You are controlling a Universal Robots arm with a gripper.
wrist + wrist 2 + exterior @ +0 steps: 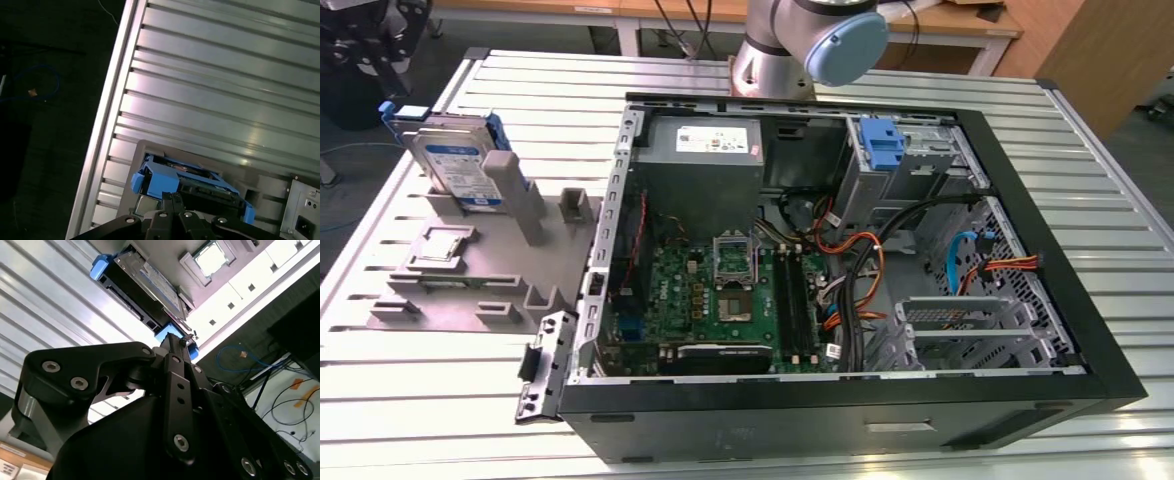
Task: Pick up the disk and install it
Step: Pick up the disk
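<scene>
Exterior view: we see the disk (458,165) standing on edge in a grey holder (480,265) at that view's left, on the surface (427,400), outside the computer case (1067,330).
Relation: in the first wrist view the tool (173,196) points at the disk's blue end, near but apart.
Tool: clenched, holding nothing.
Arm pose: we judge it aimed along the disk's length.

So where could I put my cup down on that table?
Bare ribbed table lies between the grey holder and the near edge, and between the holder and the arm's base. A strip also runs along the exterior view's right of the computer case. Crowded: the holder, carrying the disk, and the cable-filled case.
</scene>
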